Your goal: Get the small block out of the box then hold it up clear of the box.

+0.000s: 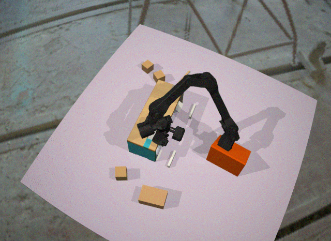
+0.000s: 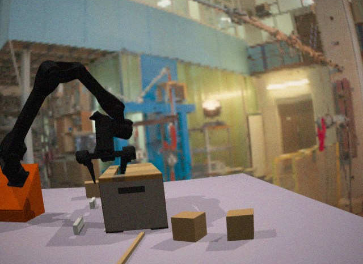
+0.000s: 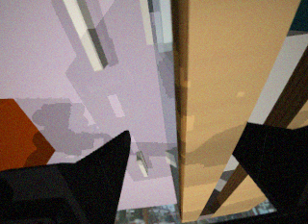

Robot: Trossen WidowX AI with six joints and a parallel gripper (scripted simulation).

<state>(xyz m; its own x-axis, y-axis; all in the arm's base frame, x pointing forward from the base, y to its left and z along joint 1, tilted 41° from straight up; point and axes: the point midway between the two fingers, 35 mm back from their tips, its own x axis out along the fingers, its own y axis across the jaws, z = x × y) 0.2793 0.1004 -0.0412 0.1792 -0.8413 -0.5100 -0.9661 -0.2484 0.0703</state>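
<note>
Small block not visible in any view; presumably still on the shelf inside the clear-fronted box [image 1: 141,150] [image 2: 134,209] [image 3: 231,80], possibly masked by the right-hand finger in the wrist view. Tool [image 1: 170,134] [image 2: 108,178] [image 3: 170,128] open, fingers well apart, nothing clamped; one finger at the lid slot [image 1: 151,136] [image 2: 118,171] [image 3: 284,85], the other outside the front. Probable step: insertion of a finger through the slot to slide the block. Confirm the exit end before any sideways stroke; not determinable from these views. Lower straight, centred between the slot edges, and keep the outer finger off the clear front. Enter on the pocket side of the block, then push slowly and level towards the exit. Stop on any rub against the lid, to avoid shifting or tipping the box. Avoid overshoot: risk of a drop into the pocket or a roll off the table. Table [image 1: 227,201] [image 2: 264,241] [image 3: 29,56]: pale lilac, matt, crossed by soft shadows, with white bars [image 1: 192,110] [image 2: 78,225] [image 3: 87,32] in front of the box. Beyond: blurred industrial hall, with blue panelling, a bright lamp [image 2: 211,106] and a dark doorway [image 2: 296,126].
</note>
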